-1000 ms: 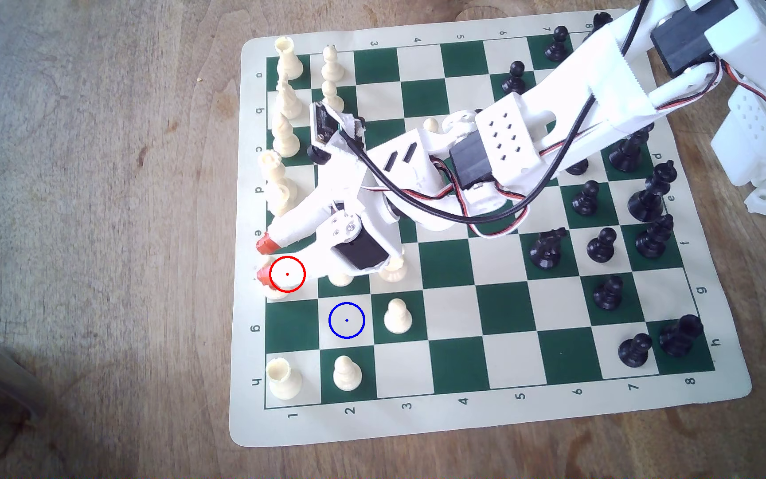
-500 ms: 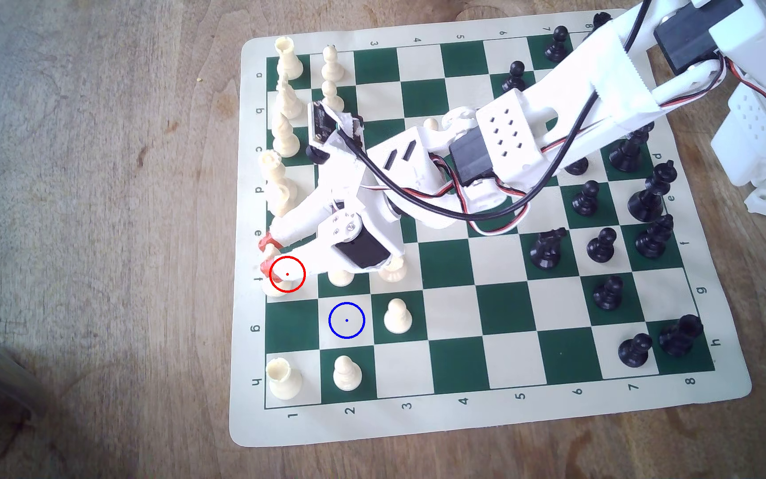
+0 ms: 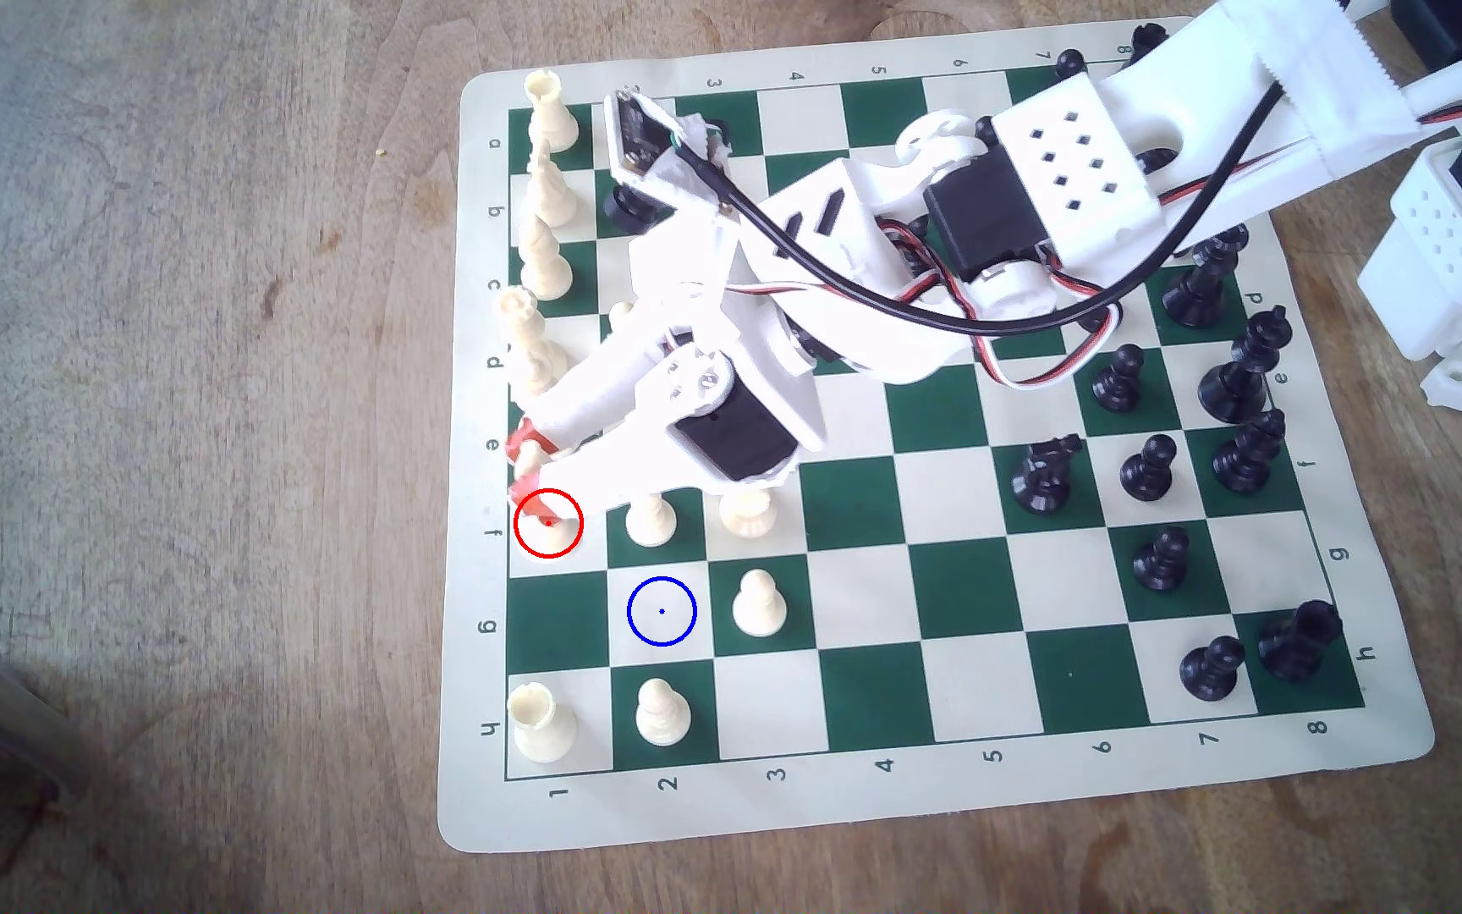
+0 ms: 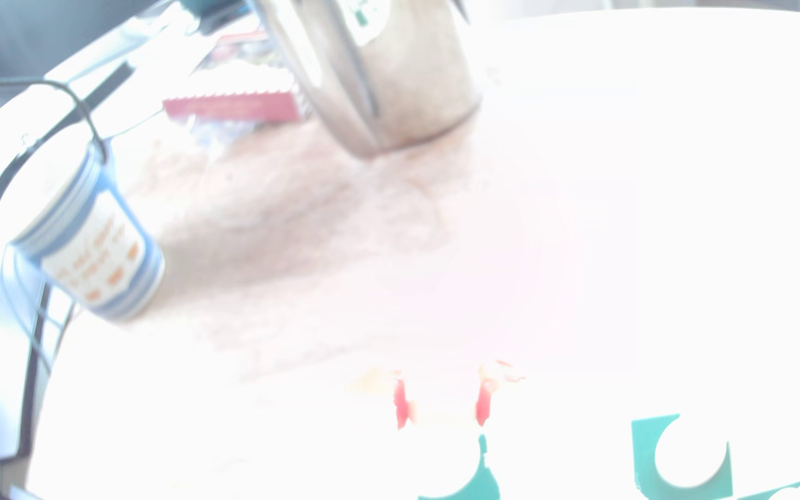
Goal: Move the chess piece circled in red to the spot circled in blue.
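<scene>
The chess piece [image 3: 537, 459], a cream-white bishop, is pinched between my gripper's [image 3: 531, 468] red-tipped fingers at the upper left edge of the red ring, lifted off its square near the board's left edge in the exterior view. The gripper is shut on it. The spot [image 3: 661, 611], a cream square with a blue ring and dot, lies bare one row nearer and one column right of the red ring. The wrist view is washed out by glare; the gripper [image 4: 441, 408] shows there as two red fingertips [image 4: 400, 406], and the piece between them is lost in white.
Cream pawns [image 3: 651, 518] [image 3: 758, 602] [image 3: 661, 712] stand close around the spot, and a cream rook [image 3: 541, 721] sits at the near left corner. Black pieces [image 3: 1149, 470] crowd the exterior view's right. A paper cup [image 4: 95, 240] and a metal container [image 4: 379, 77] stand off the board.
The fingers closed on the bishop, then the arm rose and drew back, lifting the piece off the red-ringed square.
</scene>
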You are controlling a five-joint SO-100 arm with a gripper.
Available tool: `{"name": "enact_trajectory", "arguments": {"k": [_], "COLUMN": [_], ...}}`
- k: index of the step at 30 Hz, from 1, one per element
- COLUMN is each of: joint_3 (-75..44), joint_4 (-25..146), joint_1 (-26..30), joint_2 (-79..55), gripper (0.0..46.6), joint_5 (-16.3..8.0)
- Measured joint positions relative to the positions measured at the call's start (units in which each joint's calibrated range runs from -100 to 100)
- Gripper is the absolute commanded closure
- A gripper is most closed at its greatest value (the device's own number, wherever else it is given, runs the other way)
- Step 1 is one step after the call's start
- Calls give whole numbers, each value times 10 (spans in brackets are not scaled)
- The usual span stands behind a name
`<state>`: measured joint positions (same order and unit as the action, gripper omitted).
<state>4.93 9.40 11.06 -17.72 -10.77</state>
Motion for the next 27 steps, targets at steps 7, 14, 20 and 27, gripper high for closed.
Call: {"name": "enact_trajectory", "arguments": {"k": [7, 14, 20, 27], "joint_3": [66, 86, 100, 100], "joint_4": [0, -3, -17, -31], "joint_1": [7, 14, 23, 32], "joint_2": [3, 3, 3, 3], "gripper": [464, 464, 464, 464], "joint_5": [9, 10, 9, 9]}}
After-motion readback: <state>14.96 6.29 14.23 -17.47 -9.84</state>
